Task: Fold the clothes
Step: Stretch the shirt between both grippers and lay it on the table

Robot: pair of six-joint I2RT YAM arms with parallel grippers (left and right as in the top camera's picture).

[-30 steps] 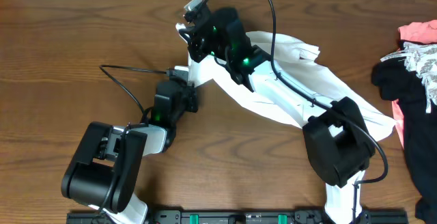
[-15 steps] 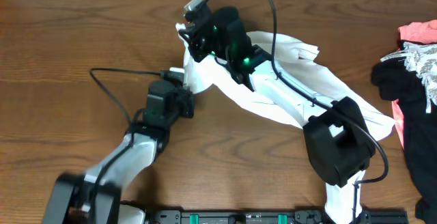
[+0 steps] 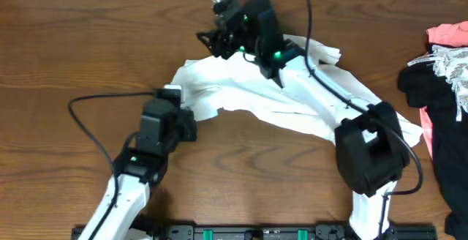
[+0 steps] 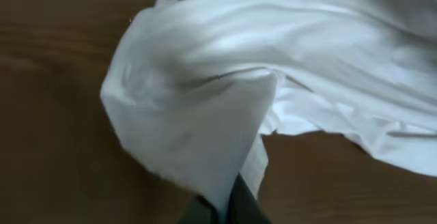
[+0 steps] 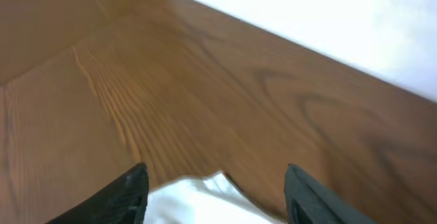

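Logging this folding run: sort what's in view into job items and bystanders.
Job: crumpled white thin-cloth T-shirt; left gripper, pinching its edge; right gripper, open near its far edge.
Lying about: black garment, coral-pink garment and white lace piece, heaped at the right edge of the brown wooden table.

**Shirt mid-table, spare garments at the right edge**

The white thin-cloth T-shirt (image 3: 292, 105) lies across the middle of the brown wooden table (image 3: 58, 64). The left gripper (image 3: 186, 119) is at the shirt's near left edge, its fingers (image 4: 235, 207) closed on a fold. The right gripper (image 3: 208, 39) hangs behind the far left corner, fingers apart. A heap of black, pink and white garments (image 3: 442, 72) lies close by the shirt at the right edge.
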